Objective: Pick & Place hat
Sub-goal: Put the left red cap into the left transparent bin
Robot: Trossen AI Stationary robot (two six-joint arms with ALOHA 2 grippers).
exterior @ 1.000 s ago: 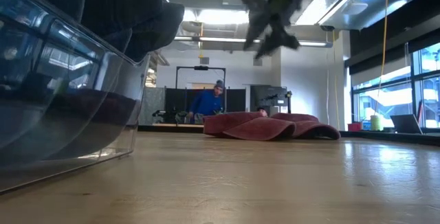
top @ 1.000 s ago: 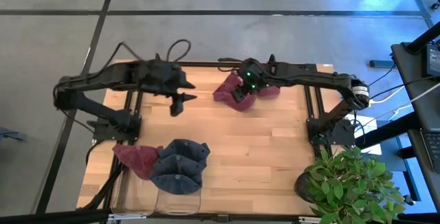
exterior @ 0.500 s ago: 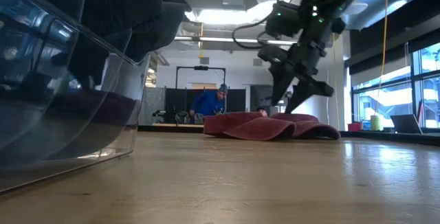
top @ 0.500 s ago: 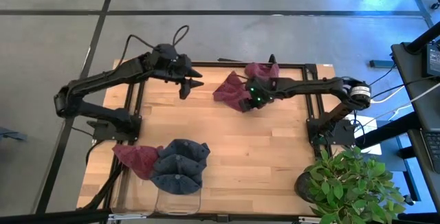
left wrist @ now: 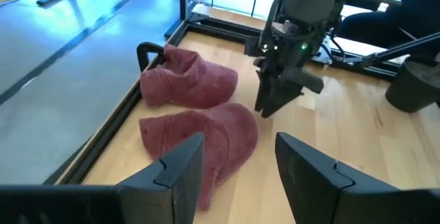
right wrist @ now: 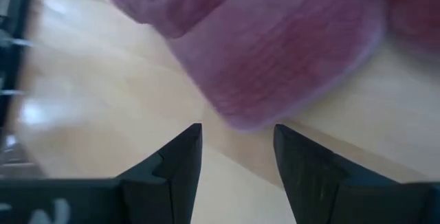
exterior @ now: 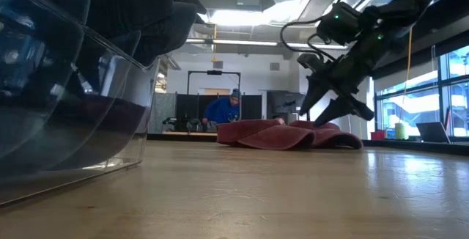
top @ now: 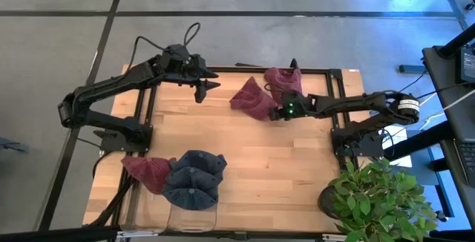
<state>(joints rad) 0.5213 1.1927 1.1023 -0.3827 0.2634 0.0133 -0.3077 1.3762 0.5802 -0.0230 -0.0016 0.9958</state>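
Four cameras on one wooden table (top: 260, 153); top, edge, two wrists.
High view looks straight down, far, whole table; low view sits at tabletop level, facing the room; left wrist looks across at the maroon hats (left wrist: 199, 114) and right gripper (left wrist: 275, 104); right wrist hangs close over one hat (right wrist: 275, 52); all share those hats.

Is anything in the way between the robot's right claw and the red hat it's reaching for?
Nothing visible. The right gripper hangs open just beside the nearer maroon hat, bare table around it.
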